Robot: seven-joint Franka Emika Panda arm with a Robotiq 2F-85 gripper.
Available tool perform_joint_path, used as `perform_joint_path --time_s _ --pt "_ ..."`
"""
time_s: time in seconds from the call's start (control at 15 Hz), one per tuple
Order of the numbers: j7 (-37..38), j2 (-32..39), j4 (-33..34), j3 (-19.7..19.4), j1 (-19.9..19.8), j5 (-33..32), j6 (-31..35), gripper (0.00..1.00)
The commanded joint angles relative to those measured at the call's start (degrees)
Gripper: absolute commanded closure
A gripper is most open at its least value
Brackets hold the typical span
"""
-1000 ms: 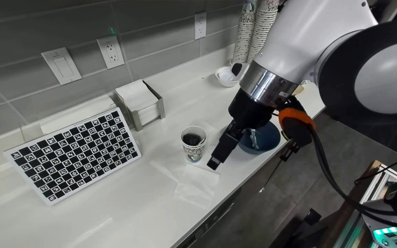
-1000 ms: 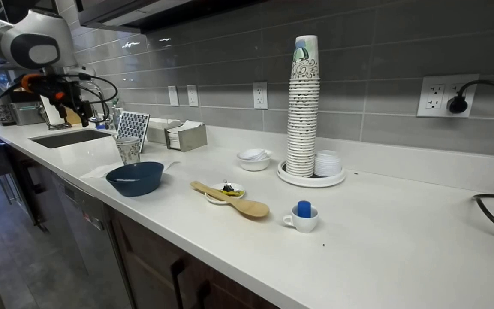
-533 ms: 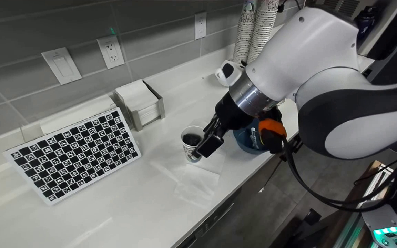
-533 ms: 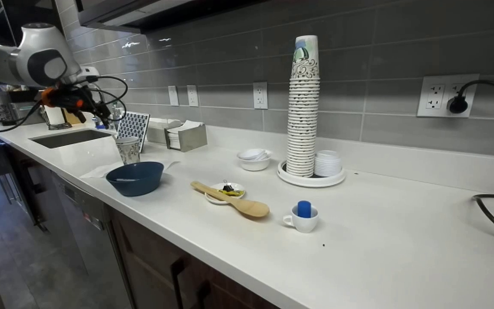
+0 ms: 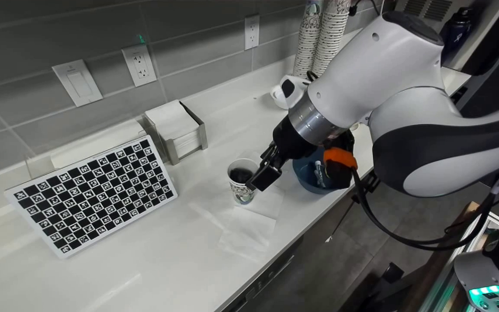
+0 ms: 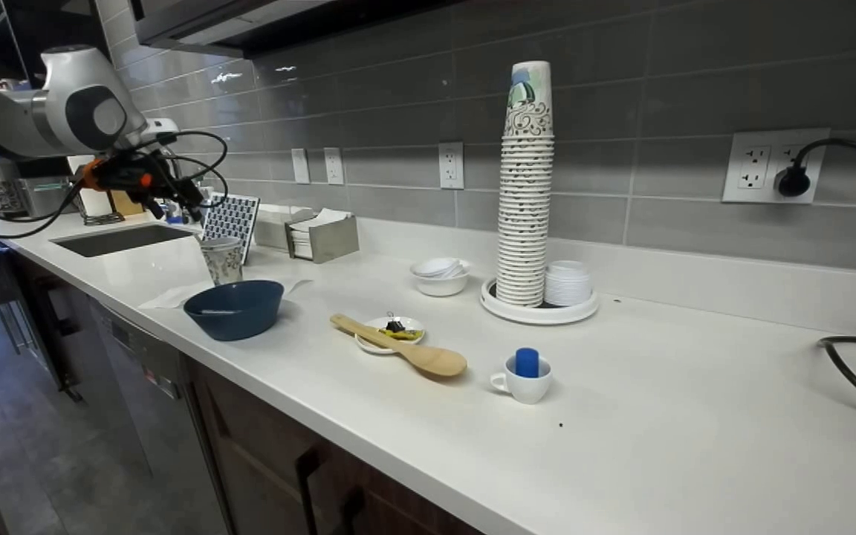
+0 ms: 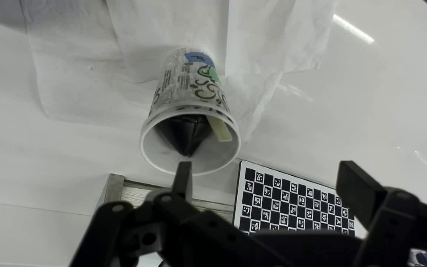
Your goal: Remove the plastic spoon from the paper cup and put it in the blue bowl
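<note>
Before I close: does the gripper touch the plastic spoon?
Apart. In the wrist view, the gripper stands open, with the inner wall of the paper cup showing between the plastic spoon and the nearer finger.

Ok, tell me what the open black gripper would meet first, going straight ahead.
Probably the tapered white paper cup with dark patterning; depth is unclear, so the gripper might slip past it.

The paper cup (image 7: 189,97) is open above, but a black object (image 7: 186,132) (unclear what) crowds the plastic spoon (image 7: 220,129).
</note>
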Motion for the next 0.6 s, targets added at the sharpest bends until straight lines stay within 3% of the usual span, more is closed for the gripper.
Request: perform_joint_path --time_s 0.0,0.33,0.53 --pt "3.1 -0.2 0.1 0.0 -0.5 -3.8 -1.6 0.0" --pt "9.4 0.5 1.4 0.2 -0.6 -8.8 -4.9 0.01" --pt "11.8 1.9 2.5 0.3 -0.4 -9.0 -4.4 0.11"
